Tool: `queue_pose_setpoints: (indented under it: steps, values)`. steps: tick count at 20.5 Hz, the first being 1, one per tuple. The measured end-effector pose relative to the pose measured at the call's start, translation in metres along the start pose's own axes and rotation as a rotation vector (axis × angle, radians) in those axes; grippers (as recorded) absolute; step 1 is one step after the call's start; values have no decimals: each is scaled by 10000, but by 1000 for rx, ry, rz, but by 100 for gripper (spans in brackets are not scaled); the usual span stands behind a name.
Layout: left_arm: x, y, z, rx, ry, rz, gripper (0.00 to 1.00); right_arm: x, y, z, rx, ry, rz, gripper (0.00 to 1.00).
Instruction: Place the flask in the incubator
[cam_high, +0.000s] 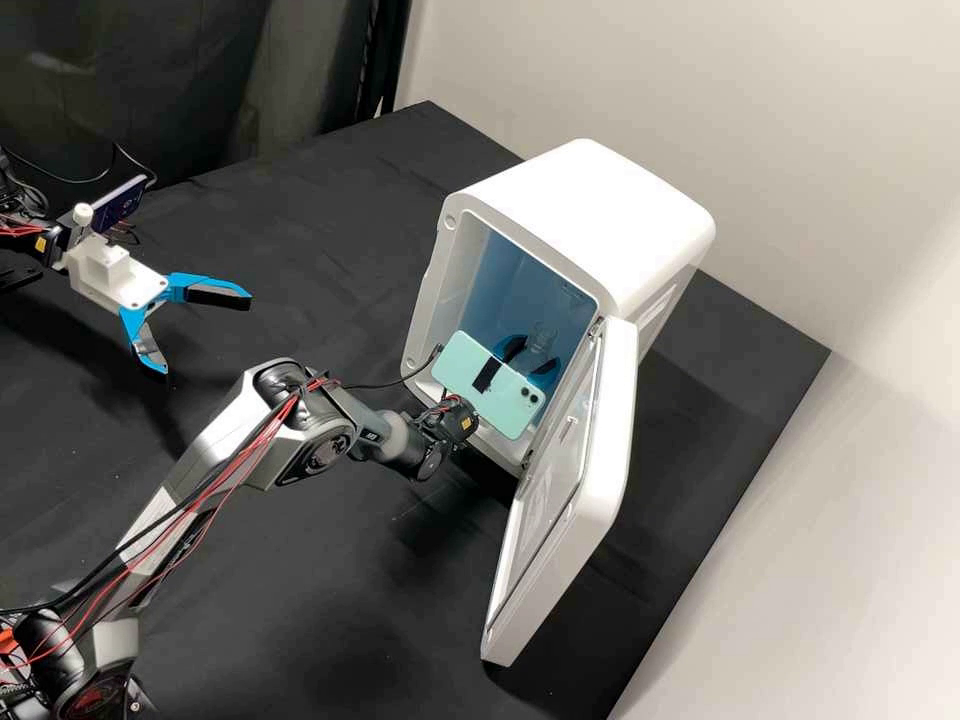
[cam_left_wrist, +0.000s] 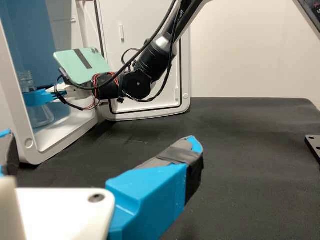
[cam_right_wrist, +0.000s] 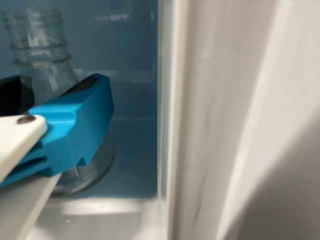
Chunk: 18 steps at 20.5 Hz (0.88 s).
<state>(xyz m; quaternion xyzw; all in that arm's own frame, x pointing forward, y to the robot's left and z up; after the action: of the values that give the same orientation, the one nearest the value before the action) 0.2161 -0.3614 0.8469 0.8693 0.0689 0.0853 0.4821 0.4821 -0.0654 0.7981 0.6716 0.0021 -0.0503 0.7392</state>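
1. Right end effector is inside the incubator, fingers clamped on the flask neck.
2. Right wrist view: flask is clear and upright, base down by the blue floor. Can't tell if it touches.
3. Left wrist view, side on: flask sits just inside the opening, with a mint phone on the right wrist.
4. High view: door is swung wide open.
5. Left end effector has its fingers spread wide above the surface, well apart from the incubator.

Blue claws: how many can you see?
2. The left white, blue-fingered gripper hangs open above the black bench; the right gripper grips the clear glass flask inside the white incubator.
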Motion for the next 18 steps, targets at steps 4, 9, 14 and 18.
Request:
queue_pose_setpoints:
  steps: [4, 9, 14, 18]
  values:
    - [0, 0, 0, 0, 0, 0, 100, 5, -49, 43, 1, -19, -20, 100]
    - [0, 0, 0, 0, 0, 0, 100, 6, -103, 93, 2, -54, -54, 100]
    - [0, 0, 0, 0, 0, 0, 100, -3, -78, 151, 19, -76, -59, 100]
    - [0, 0, 0, 0, 0, 0, 100, -8, -78, 186, 45, -97, -73, 100]
